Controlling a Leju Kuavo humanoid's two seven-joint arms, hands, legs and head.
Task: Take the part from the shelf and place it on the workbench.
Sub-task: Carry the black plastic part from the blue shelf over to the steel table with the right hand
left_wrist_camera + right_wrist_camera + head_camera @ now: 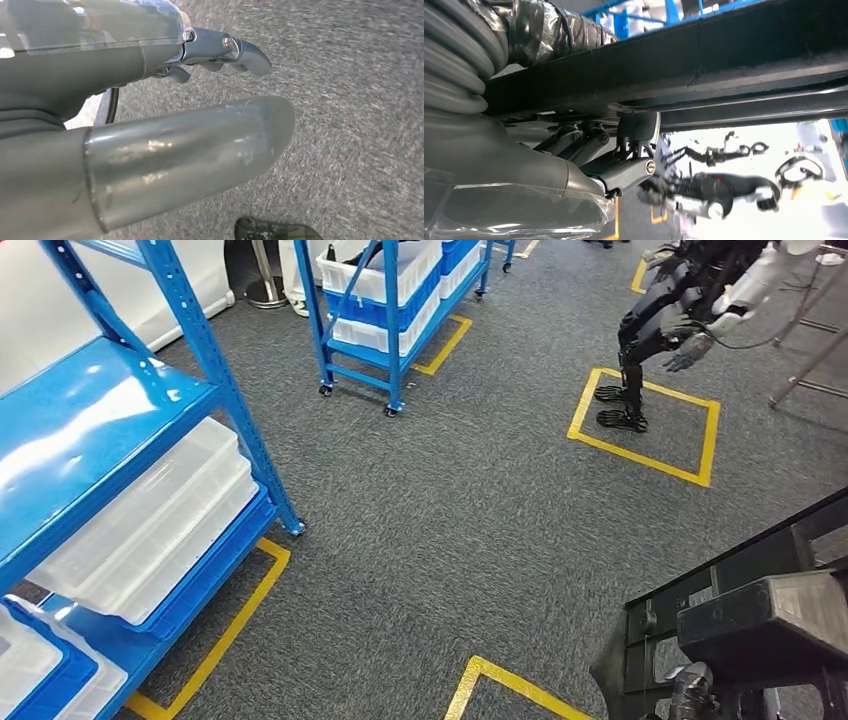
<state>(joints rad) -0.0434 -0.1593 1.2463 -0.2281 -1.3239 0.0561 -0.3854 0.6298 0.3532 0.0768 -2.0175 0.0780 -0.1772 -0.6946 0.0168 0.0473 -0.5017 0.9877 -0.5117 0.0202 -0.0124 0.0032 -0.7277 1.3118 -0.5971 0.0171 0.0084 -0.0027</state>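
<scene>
From my remote station I note the right hand [624,160] gripping the long black angular frame part [740,620]: in the right wrist view its dark fingers [636,131] hook up around the part's lower edge. In the head view the part sits at the lower right, carried above the floor.

The left hand [200,100] holds nothing; its thick grey thumb [190,155] and darker fingers [235,47] stand apart over blurred carpet.

To my left stands a blue steel shelf rack [150,410] with clear plastic bins [150,520] on its lower tiers. A second blue wheeled rack [400,310], stacked with white and blue bins, stands further off at centre. A black-and-white humanoid robot [690,310] stands crouched inside a yellow tape square [645,425] at upper right, well apart from the carried part. Grey metal stand legs [810,370] show at the far right edge.

The floor is grey speckled carpet [450,500], marked with yellow tape outlines beside the near rack [230,630] and just ahead of me [500,685].
</scene>
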